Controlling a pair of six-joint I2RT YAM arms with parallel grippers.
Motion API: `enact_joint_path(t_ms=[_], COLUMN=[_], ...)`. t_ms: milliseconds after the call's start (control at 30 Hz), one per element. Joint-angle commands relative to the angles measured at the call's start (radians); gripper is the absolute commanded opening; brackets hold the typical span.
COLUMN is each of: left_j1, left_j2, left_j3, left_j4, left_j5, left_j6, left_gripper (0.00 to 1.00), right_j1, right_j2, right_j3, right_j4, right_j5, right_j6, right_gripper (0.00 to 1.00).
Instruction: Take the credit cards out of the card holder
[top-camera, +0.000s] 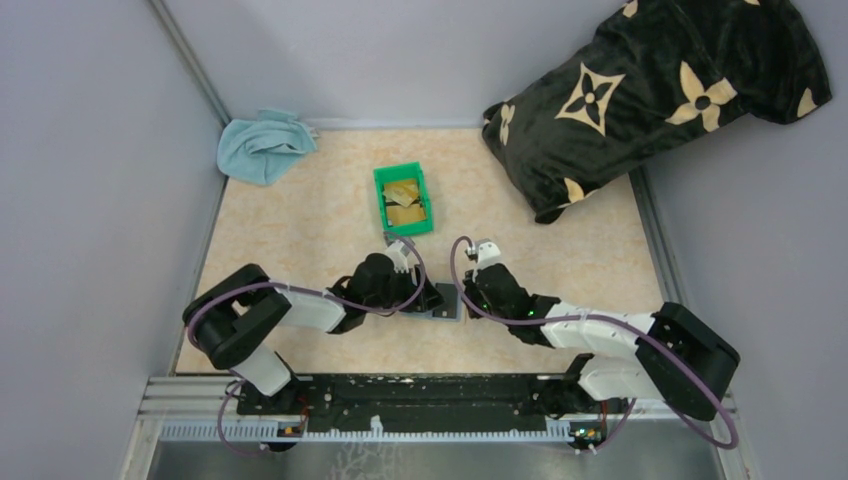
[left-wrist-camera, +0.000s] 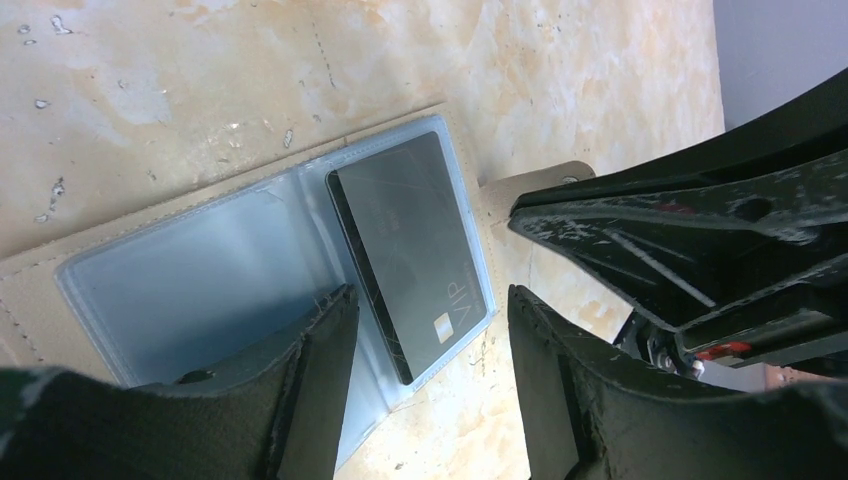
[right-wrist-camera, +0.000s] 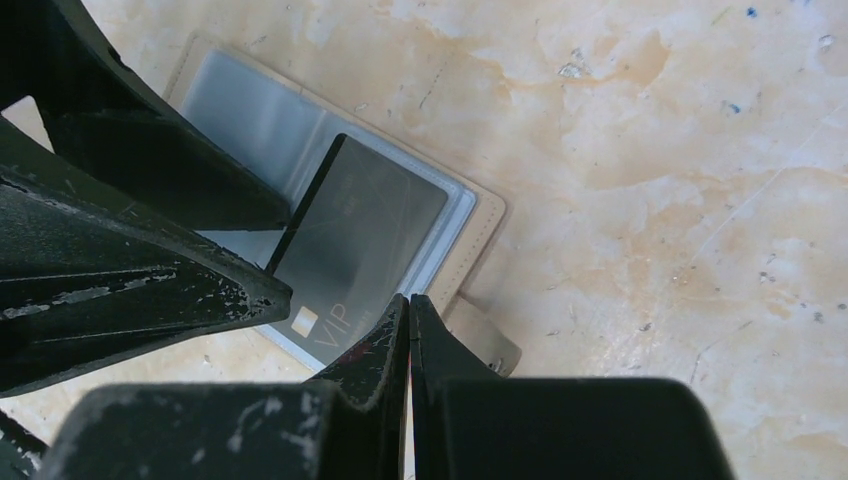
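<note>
Extraction: black plastic card (left-wrist-camera: 410, 250) in tan folding holder (left-wrist-camera: 30, 290) | left hand (left-wrist-camera: 430, 300) spread astride it | right hand (right-wrist-camera: 408, 305) fully closed | next: pinch card.

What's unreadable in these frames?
- Left wrist: left gripper hides the near edge of the holder; any cards behind the black card not visible.
- Right wrist: tips of the shut right gripper hide whether they pinch the holder or just press it.
- Top: both grippers cover most of the holder; cards in bin too small to count.
</note>
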Motion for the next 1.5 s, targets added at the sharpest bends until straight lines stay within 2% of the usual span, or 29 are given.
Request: enact_joint_path(t_ms=[0,200,500,800,1100,1467], left_j1=[-0.007,-0.007,-0.007,-0.006,-0.007,-0.007], left_j2=[0.020,0.022,0.018,-0.045,-0.110,-0.049], left_j3=[-0.009,-0.020,-0.025,-0.065,-0.111,-0.115], left_j4=[0.027,0.044,0.089,0.184,0.233,0.308], left_j5=[0.025,0.034,0.061,0.052,0.014,0.019], left_j6=[-0.020,-0.032,-0.057,-0.111,-0.126,-0.158], left_gripper=[0.63,0.63,0.62,0.47,0.44,0.42], right_j1=[0.010,0.010,0.010,0.010,0.015,0.027], right_j2=[0.058,0.133,0.200,0.236,0.264,0.256], right_j3=[0.022,-0.013,-0.047,-0.052,-0.056,-0.066], right_j4=[0.050,0.153,0.191,0.199,0.215,0.212], right_j5=[-0.040,-0.105,-0.122,-0.130,-0.143,-0.144], right_j6=[-0.001,0.048,0.087,0.098,0.106,0.113], right_gripper=[0.00,0.00,0.00,0.00,0.00,0.00])
